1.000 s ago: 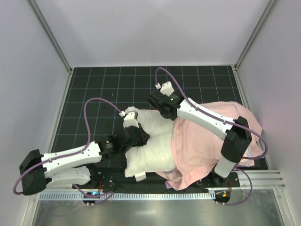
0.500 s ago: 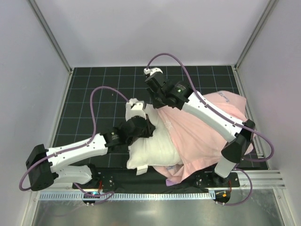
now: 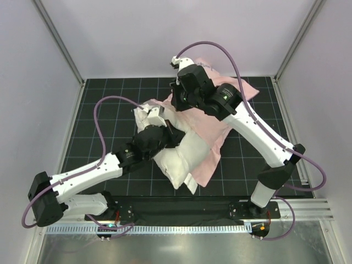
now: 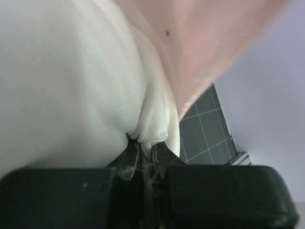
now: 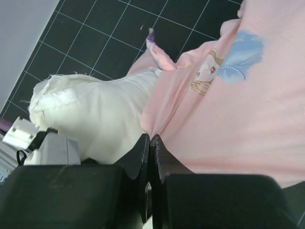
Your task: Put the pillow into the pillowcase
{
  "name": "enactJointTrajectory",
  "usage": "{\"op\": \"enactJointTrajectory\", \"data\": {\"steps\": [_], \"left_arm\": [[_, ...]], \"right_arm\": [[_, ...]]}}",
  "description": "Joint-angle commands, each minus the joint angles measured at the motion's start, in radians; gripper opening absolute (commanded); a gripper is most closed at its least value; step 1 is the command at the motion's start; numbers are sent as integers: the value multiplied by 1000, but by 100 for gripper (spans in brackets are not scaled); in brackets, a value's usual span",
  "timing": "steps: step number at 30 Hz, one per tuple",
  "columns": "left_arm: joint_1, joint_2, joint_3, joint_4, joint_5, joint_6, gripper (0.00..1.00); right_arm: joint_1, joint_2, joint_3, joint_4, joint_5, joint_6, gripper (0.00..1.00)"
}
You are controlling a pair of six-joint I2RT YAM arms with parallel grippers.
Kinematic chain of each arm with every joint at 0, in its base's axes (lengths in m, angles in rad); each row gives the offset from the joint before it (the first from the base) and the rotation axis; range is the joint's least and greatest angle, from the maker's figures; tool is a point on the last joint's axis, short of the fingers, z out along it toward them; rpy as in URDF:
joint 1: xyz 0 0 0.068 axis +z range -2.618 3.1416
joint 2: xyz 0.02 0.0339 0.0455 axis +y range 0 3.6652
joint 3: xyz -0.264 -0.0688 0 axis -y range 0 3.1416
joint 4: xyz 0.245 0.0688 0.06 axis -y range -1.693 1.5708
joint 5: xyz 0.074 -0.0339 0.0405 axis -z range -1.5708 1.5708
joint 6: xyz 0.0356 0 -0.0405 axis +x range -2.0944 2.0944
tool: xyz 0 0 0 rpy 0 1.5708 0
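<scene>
The pillow (image 3: 184,157) sat partly inside the pink pillowcase (image 3: 214,148), right at the tips of the left gripper (image 4: 143,148), which pinched its white cloth tight, while the right gripper (image 5: 149,140) close by squeezed the pillowcase.

Desk (image 3: 110,99): black surface with a pale grid. 2 items lie on it, both near the centre. 1 white pillow (image 3: 184,159) is set diagonally, its near end resting on the grid. 1 pink pillowcase (image 3: 212,148) runs from the far centre toward the near right, touching and partly covering the pillow's right side.
</scene>
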Motion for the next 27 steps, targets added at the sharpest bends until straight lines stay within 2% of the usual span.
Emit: {"op": "enactJointTrajectory", "data": {"steps": [1,2,3,4,6,10,14,19,22,27], "left_arm": [[74,-7,-98,140,56,-76,0],[85,-12,-136,151,58,-79,0],[95,-15,-150,159,44,-80,0],[98,-19,-161,156,29,-77,0],[98,-42,-187,128,-19,-77,0],[124,-96,-223,79,-74,-88,0],[152,-130,-221,18,-92,-77,1],[163,-147,-209,-18,-106,-71,1],[166,-147,-197,-33,-106,-69,1],[166,-153,-177,-55,-108,-56,1]], "right_arm": [[9,-28,-9,143,-104,33,7],[5,-31,-25,140,-106,24,20],[1,-34,-40,140,-89,3,41],[-5,-41,-57,134,-68,-7,50],[-6,-83,-133,124,40,-36,60],[-9,-198,-346,147,174,-59,64],[-9,-313,-670,186,297,-19,64],[-15,-409,-937,253,380,48,74],[-22,-378,-993,270,417,74,75],[-26,-269,-976,242,497,104,75]]}}
